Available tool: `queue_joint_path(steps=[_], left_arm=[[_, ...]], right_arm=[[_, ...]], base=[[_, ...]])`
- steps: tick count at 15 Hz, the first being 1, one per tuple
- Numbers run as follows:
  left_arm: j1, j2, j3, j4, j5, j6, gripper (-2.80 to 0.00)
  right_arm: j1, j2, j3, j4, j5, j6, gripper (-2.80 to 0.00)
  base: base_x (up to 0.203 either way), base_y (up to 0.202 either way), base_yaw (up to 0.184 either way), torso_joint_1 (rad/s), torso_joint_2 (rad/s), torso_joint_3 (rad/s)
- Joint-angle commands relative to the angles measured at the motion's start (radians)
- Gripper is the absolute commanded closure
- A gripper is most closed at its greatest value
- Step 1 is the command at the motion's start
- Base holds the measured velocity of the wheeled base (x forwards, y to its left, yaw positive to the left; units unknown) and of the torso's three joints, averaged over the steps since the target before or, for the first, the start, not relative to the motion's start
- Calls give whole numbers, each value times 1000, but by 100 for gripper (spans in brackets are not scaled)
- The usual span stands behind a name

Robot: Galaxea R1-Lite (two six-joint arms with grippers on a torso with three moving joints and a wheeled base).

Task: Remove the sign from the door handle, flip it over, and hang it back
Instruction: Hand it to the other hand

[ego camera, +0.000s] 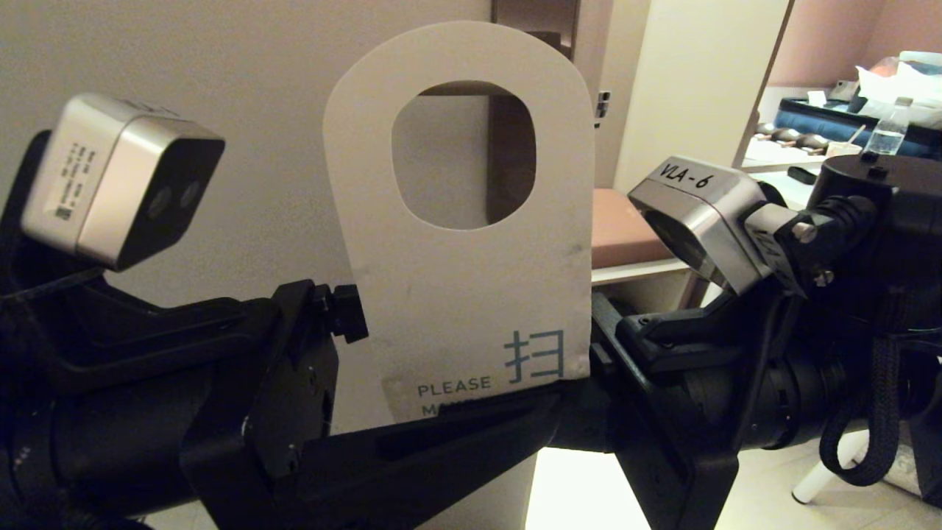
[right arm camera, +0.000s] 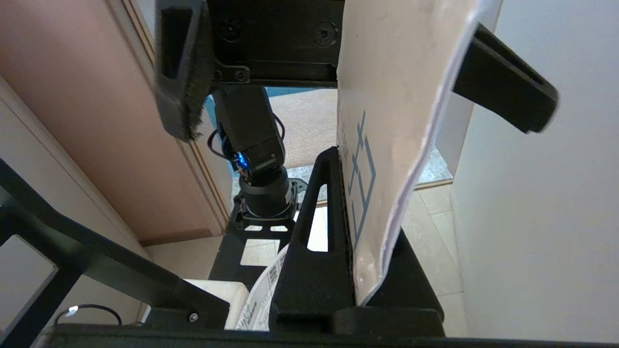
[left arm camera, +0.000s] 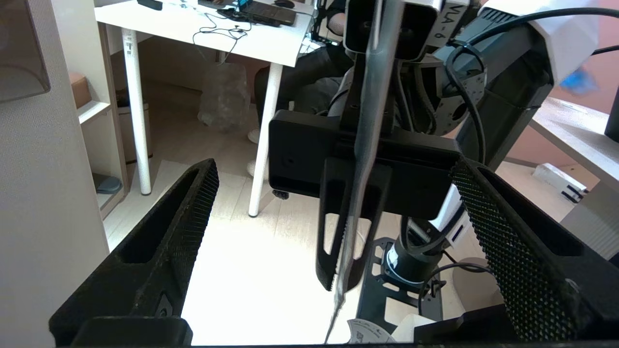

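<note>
The right gripper [right arm camera: 358, 270] is clamped on the lower edge of the sign [ego camera: 471, 287], its two fingers [right arm camera: 314, 241] pressed flat against opposite faces of the card. In the left wrist view the same gripper [left arm camera: 350, 232] appears head-on, with the sign [left arm camera: 370, 121] seen edge-on as a thin strip running between its closed fingers.

The left gripper [left arm camera: 333, 227] is spread wide, its textured pads [left arm camera: 196, 217] standing well apart on either side of the sign's edge without touching it. In the right wrist view these fingers [right arm camera: 181, 72] bracket the sign's far portion, one to each side.

In the head view the sign stands upright between the two arms, off-white face toward the camera, with the rounded end and its large hole uppermost. Blue-grey print sits at the lower edge: "PLEASE" near the lower left corner and a large character near the lower right corner. The left gripper [ego camera: 412, 434] reaches in across the sign's bottom edge, covering part of the text; the right gripper [ego camera: 600, 346] meets the lower right corner.

Behind the sign is a pale door [ego camera: 243, 110]. A dark bronze plate [ego camera: 533, 22] shows past the top edge and through the hole. Beyond the door's right edge stands a white table [left arm camera: 203, 29].
</note>
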Motion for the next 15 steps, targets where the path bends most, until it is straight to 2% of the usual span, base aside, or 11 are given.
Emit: queue_joint_path(steps=[1,9,10,11,15], left_arm=[[-3,4,1,-3,-2,-2,-280],[-7,3,3,-3,-2,5,-280],[-7,3,3,-3,-3,6,-151],[-8,3,1,-3,-3,5,0],[-15,-3,0,-3,-3,-3,0]], right_arm=[[4,0,0,-4,5,0,0],[17,6,0,-4,5,-1,0],[17,6,0,-4,5,-1,0],[17,6,0,-4,5,-1,0],[17,7,1,-4,5,-1,0]], base=[[0,0,0,0,0,0],[0,0,0,0,0,0],[0,0,0,0,0,0],[0,0,0,0,0,0],[0,0,0,0,0,0]])
